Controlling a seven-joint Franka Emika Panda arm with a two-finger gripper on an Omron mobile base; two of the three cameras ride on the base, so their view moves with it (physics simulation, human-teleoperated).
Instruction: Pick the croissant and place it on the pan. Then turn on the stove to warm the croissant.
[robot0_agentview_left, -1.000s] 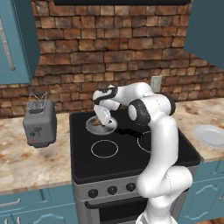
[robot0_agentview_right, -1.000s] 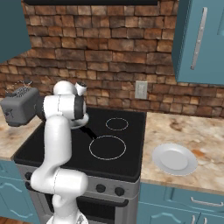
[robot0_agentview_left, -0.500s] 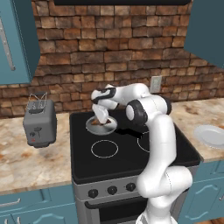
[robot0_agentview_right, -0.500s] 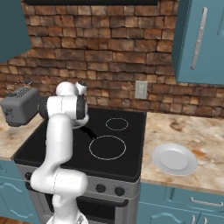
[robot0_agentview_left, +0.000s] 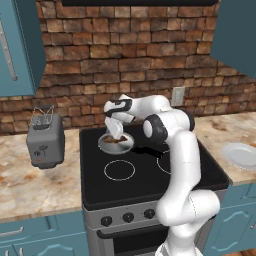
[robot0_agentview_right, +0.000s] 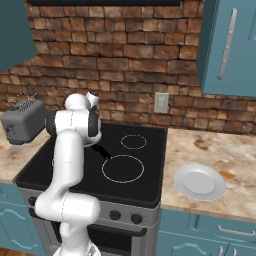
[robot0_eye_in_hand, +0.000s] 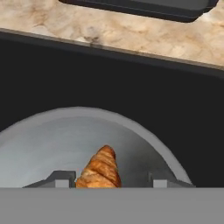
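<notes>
On one pan (robot0_eye_in_hand: 144, 144) — one croissant (robot0_eye_in_hand: 100, 169)

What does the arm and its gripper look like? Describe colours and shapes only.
The arm is glossy white, built of rounded tubular links with dark grey-black joint rings. The gripper has a white blocky hand with black trim; in the hand view its finger tips show as small grey blocks.

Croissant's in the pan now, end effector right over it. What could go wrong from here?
1. The croissant lies between the fingertips of the open end effector; lifting off at a slant might drag it out of the pan.
2. The arm reaches across the stove; swinging down to the knobs, it might clip the pan.
</notes>
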